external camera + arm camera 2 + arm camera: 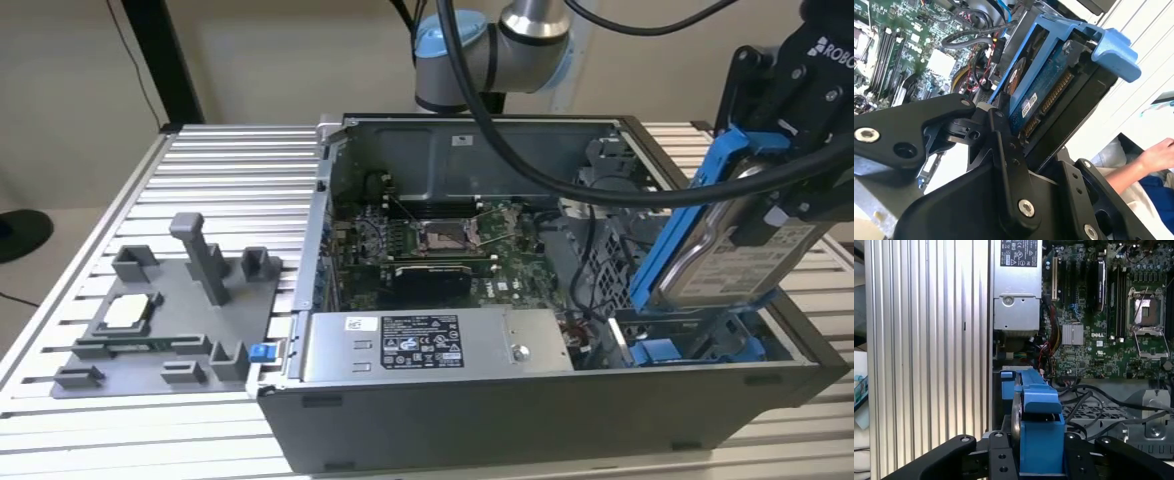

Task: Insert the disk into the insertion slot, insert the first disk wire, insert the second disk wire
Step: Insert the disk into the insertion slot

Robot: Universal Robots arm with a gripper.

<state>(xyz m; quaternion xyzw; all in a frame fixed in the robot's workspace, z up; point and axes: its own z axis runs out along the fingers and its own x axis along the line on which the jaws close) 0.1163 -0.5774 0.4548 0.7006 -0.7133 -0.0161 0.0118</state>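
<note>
I've got the open case (pixel 534 425) with the motherboard (pixel 441 250) and the power-supply box (pixel 427 345) inside. Gripper (pixel 767 175) clenched on the disk (pixel 727 265), which is tilted over the insertion slot (pixel 694 348) at the near corner on the exterior view's right. The disk's lower end is at the slot mouth, with the case wall just beside it.

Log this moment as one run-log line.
tool: shut on disk | disk: tilted, lower end above slot, not seated | slot: exterior view's right of open computer case | connector: no wire attached
</note>
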